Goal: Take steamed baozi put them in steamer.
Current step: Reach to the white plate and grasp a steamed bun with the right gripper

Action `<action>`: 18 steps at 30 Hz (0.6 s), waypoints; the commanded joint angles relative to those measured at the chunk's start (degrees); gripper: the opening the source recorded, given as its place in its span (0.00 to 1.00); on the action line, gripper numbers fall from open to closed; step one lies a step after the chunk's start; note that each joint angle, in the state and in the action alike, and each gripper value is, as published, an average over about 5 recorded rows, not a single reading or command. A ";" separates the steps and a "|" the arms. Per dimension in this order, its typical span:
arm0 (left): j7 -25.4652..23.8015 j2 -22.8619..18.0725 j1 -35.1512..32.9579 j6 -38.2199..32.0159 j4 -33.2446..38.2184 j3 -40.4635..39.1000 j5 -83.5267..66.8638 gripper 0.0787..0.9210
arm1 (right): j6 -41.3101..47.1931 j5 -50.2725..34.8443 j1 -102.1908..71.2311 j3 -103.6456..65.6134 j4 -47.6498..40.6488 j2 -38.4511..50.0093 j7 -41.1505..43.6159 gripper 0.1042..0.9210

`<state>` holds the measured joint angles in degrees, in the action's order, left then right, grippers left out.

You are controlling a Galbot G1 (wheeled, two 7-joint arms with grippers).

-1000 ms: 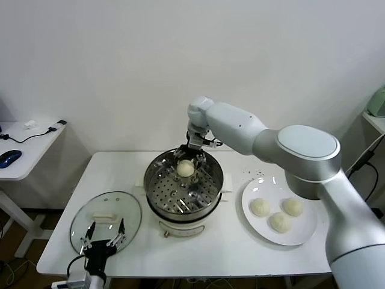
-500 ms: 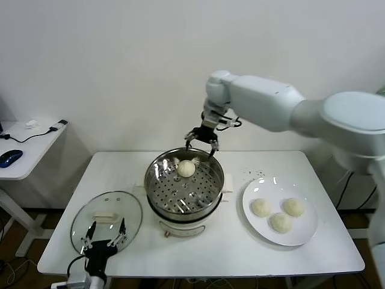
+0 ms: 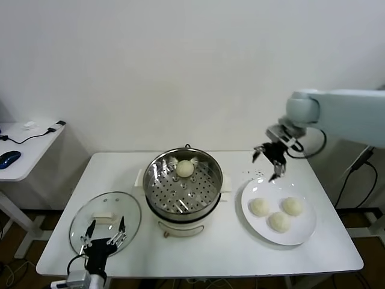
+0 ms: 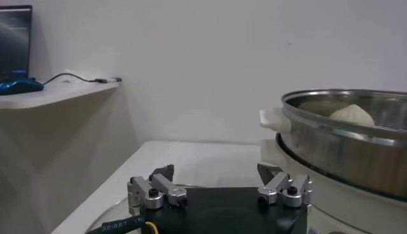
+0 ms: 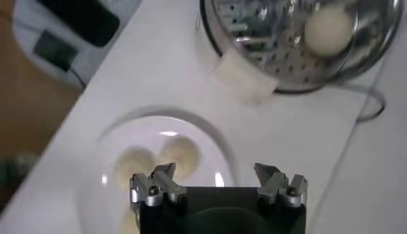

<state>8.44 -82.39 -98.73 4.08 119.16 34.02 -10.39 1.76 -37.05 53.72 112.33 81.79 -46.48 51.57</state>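
Observation:
The steamer [image 3: 183,188] is a shiny steel pot at the table's middle, with one cream-white baozi [image 3: 184,168] on its perforated tray at the far side. Three more baozi [image 3: 260,207] [image 3: 292,206] [image 3: 280,221] lie on a white plate [image 3: 265,189] to the right. My right gripper [image 3: 269,161] hangs open and empty above the plate's far left rim. In the right wrist view, that gripper [image 5: 215,170] is over the plate [image 5: 210,143], with two baozi [image 5: 180,152] [image 5: 133,163] below and the steamer [image 5: 254,28] farther off. My left gripper [image 3: 102,236] rests open at the front left.
A round glass lid [image 3: 114,208] with a white handle lies flat under my left gripper [image 4: 215,173], close to the steamer [image 4: 343,149]. A side table [image 3: 24,147] with a mouse and cables stands to the left. The table's front edge runs near the plate.
My right arm has swung from over the steamer's far side rightward to above the plate, still open and empty. The baozi stays in the steamer. The left arm has not moved.

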 commanded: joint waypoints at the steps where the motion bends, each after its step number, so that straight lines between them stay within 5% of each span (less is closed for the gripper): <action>1: 0.01 -0.11 -0.07 0.00 -0.16 -0.03 0.07 0.88 | 17.32 -1.51 -11.29 -3.66 5.43 9.01 -9.27 0.88; 18: 0.07 0.06 -0.76 -0.41 -0.70 0.28 0.07 0.88 | 16.81 4.40 -31.30 -20.41 -12.48 -0.77 -9.24 0.88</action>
<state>8.49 -82.46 -99.43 3.76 118.61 34.30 -10.29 15.55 -34.14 31.90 99.05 75.34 -45.05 43.96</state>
